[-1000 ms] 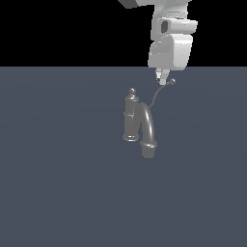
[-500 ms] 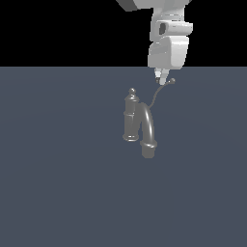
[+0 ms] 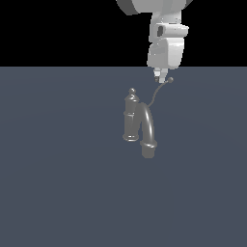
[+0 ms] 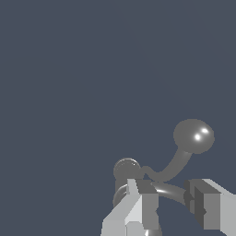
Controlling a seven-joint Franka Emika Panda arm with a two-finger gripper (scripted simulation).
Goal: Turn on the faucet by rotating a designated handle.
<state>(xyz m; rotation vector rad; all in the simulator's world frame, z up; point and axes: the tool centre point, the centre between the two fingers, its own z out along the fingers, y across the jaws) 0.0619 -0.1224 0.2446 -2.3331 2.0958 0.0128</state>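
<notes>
Small grey metal faucet [image 3: 131,118] stands upright just above centre of the exterior view, on a flat dark blue-grey surface [image 3: 58,183]; knob finial on top of post, thick arched spout curving down to an opening at lower right of the post. Thin curved handle [image 3: 158,92] rises from the post toward upper right, ending in a small ball tip; in the wrist view the handle [image 4: 177,159] sweeps up to a shiny ball at right of centre, w/ the faucet [image 4: 126,169] top seen from above at lower centre. White arm comes down from top of the exterior view; gripper [image 3: 163,77] sits right at the ball tip, contact can't be told. In the wrist view gripper [image 4: 168,203] fingers [image 4: 138,205] are apart, holding nothing; ball tip lies beyond them, not between.
</notes>
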